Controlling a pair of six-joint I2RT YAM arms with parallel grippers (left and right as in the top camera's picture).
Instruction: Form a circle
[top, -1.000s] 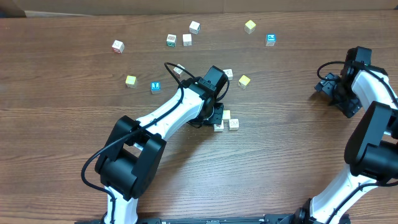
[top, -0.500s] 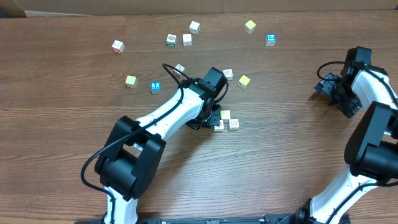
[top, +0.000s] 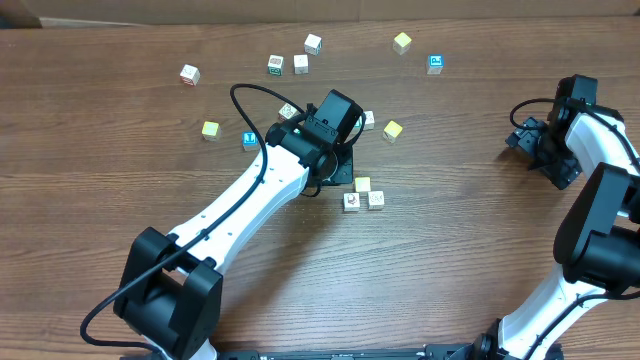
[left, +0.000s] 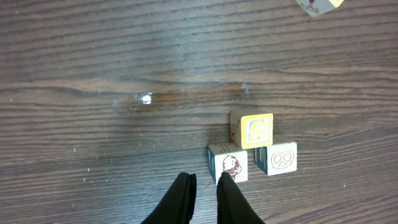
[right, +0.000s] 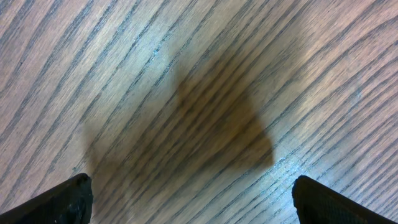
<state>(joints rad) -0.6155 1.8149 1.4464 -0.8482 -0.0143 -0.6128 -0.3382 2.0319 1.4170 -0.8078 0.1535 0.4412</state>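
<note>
Reference: the circle (left: 252, 129), so far a tight group of three touching cubes: a yellow cube, with a picture cube (left: 227, 163) and a pretzel cube (left: 277, 157) against its near side. No closed ring is visible.

The left gripper (left: 205, 180) hovers well above the table near the group; its fingers are almost pressed together and pinch nothing. It is not in contact with the picture cube.

The right gripper (right: 191, 193) is well apart from the group, spread wide and empty above the table (top: 450, 250).

Loose cubes (top: 393, 130) lie beyond the group
</note>
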